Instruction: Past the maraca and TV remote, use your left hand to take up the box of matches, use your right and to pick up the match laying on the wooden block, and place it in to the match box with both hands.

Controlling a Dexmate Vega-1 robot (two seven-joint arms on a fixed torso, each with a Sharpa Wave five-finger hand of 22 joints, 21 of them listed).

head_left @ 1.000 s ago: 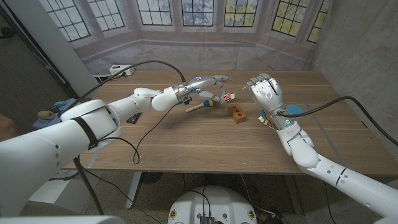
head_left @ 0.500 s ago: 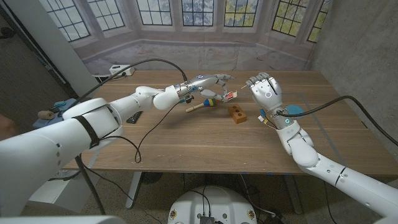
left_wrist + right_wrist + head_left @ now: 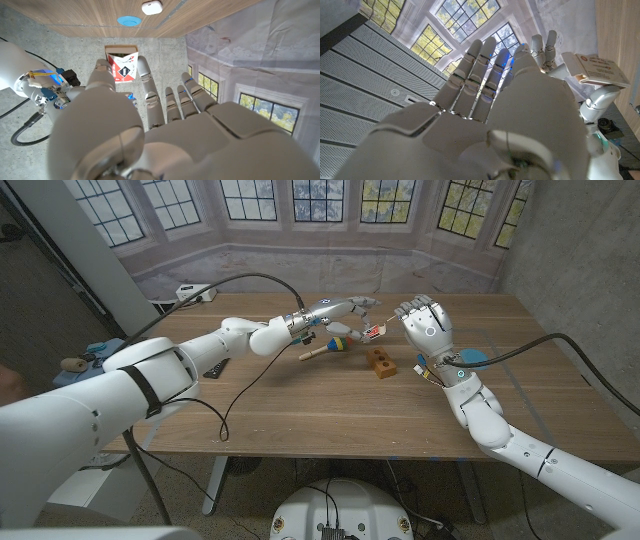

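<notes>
My left hand [image 3: 340, 313] is raised over the table's far middle and pinches the small matchbox [image 3: 370, 332] between thumb and a finger. In the left wrist view the matchbox [image 3: 123, 67] shows its red and white label, with the tray slid partly out. My right hand [image 3: 424, 326] is held up just right of the box, fingers upright. A thin match [image 3: 400, 321] seems pinched at its thumb side, faint in the head view. The right wrist view shows the matchbox [image 3: 596, 69] close beyond my right hand [image 3: 520, 105]. The wooden block [image 3: 380, 362] lies below both hands.
The colourful maraca [image 3: 325, 348] lies on the table under my left forearm. A black TV remote [image 3: 214, 369] sits near the left edge, and a blue disc [image 3: 470, 358] lies behind my right wrist. A white device [image 3: 190, 292] is at the far left corner.
My left hand has lifted the matchbox slightly up and toward my right hand. The right hand has stayed almost still as the gap narrowed.
</notes>
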